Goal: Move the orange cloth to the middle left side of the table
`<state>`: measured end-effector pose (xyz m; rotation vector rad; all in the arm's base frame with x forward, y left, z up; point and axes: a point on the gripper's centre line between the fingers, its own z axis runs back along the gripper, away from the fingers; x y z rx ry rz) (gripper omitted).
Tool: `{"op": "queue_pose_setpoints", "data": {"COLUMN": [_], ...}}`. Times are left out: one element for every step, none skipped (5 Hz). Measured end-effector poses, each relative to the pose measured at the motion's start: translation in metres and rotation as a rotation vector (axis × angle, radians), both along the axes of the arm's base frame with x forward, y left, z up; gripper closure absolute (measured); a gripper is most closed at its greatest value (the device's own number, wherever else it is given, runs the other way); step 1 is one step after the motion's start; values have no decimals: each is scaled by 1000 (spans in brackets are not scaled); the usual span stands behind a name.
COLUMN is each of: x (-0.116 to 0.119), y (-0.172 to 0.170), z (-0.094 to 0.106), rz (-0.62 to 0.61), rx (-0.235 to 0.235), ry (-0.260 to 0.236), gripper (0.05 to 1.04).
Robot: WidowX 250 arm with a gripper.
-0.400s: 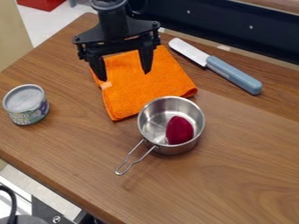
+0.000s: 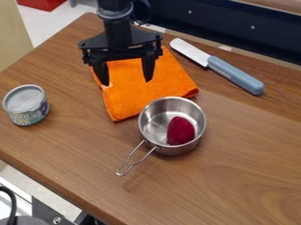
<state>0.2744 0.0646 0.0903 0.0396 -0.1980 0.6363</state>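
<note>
The orange cloth (image 2: 138, 94) lies spread on the upper left part of the brown wooden table (image 2: 235, 149), and its lower edge meets the rim of the metal pan. Over the cloth's upper half hangs the black gripper (image 2: 126, 81), its two fingers spread wide apart with nothing between them. The arm behind it hides some of the cloth's top edge. Whether the fingertips touch the fabric, I cannot tell.
A metal pan (image 2: 152, 118) holding a dark red object (image 2: 180, 131) stands just below the cloth, its handle pointing lower left. A tin can (image 2: 26, 105) stands at the left. A knife with a blue handle (image 2: 235, 75) lies at the upper right.
The gripper has shifted slightly down the view and a little to the right over the cloth, still open. The cloth, pan, can and knife have stayed in place.
</note>
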Motion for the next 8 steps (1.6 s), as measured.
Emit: {"op": "queue_pose_setpoints", "data": {"x": [21,43,65,81,87,88,90,92], "y": [24,37,46,45,34,20,11,9], "z": [-2,-6,-17,-27,-40,-52,-60,-71], "rz": [-138,-356,-524,-588,-650,-675,-752,-791], "rx": [71,93,194,177,190,122,115,103], "ry": [-58,-80,-51,51,115,148,147,146], "gripper": [83,83,83,104,219,501,776,958]}}
